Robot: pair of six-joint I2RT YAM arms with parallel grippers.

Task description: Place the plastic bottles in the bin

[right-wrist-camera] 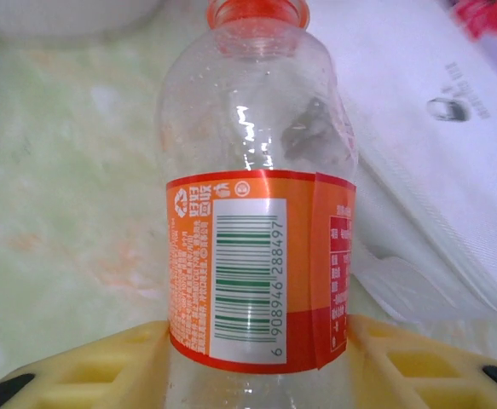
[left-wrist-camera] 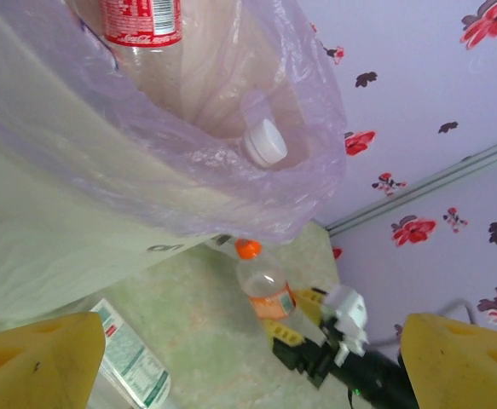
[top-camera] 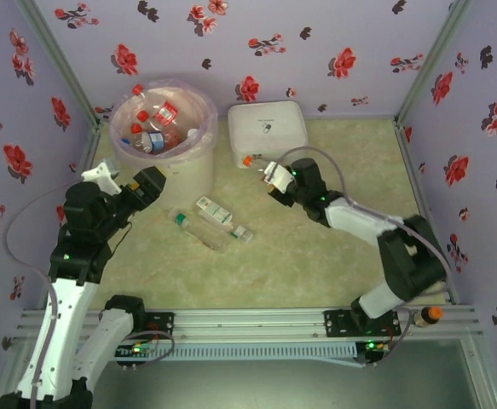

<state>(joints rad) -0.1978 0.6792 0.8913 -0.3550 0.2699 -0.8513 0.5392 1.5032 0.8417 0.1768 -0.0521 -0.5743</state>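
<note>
Pale green table inside flower-papered walls, viewed from above. Toward its far left corner, the bin: tall, round, cream-white, lined with a pinkish bag, already loaded with a heap of bottles, red and blue caps showing. Just right of the bin, a flat white case, no part of the job.

Close against the bin's near wall, the left gripper, yellow fingers spread wide with nothing between them; probably free for the next pick-up. From its wrist camera, the bag's rim overhead and a white-capped bottle pressed against the inside of the liner.

Further right of the bin, at the near-left corner of the case, the right gripper, clamped around the lower body of an orange-capped bottle, cap pointing back toward the bin. Gripped low on the orange label, most likely for a carry with the neck leading and a clean drop over the rim. Lifted clear of the table.

In front of the bin, on open table between the two arms, a green-capped bottle and a white-labelled bottle, lying side by side on their flanks, not yet collected.
</note>
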